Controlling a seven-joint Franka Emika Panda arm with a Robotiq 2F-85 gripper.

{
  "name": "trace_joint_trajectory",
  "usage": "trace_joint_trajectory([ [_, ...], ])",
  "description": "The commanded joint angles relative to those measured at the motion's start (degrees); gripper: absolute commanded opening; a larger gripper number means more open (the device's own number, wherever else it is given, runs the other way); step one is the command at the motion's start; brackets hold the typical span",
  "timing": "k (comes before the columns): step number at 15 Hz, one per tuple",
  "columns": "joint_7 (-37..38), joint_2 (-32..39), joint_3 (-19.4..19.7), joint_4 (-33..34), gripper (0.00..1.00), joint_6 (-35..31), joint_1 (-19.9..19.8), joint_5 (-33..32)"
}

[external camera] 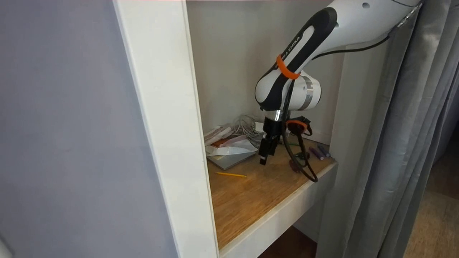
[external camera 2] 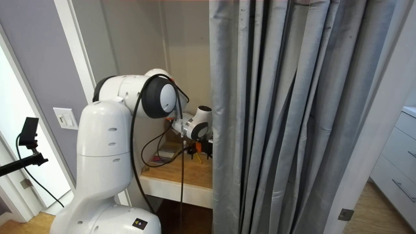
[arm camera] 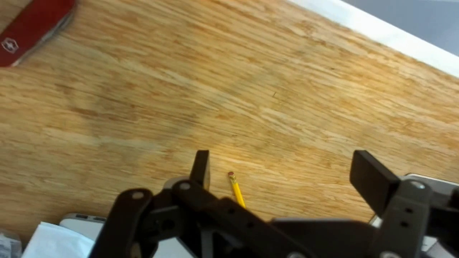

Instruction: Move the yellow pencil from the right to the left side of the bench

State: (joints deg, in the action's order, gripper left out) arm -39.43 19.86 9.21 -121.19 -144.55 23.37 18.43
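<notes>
One pencil (arm camera: 237, 191) aslant, eraser (arm camera: 231, 174) toward wrist-view top

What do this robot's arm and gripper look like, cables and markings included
The arm is rounded and white, with black panels, one lettered EMIKA, silver rings, and a small black label low down. An orange band wraps it, and black cables loop outside it. The gripper is black, with two blocky fingers and bolted, jointed links.
</notes>
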Motion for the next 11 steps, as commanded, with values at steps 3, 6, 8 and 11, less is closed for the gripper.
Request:
trace_joint_trajectory([
  [3,24.0,-5.0,-1.1,-0.6,1.0,9.6,-0.3,-12.1],
  [6,23.2,-4.1,-7.3,0.0,1.0,9.6,-5.9,-11.7],
  [8,23.4,-4.9,-8.4,0.0,1.0,10.6,-7.3,-11.4],
  [11,23.4,-5.1,-8.5,0.0,1.0,10.7,-7.6,-11.4],
])
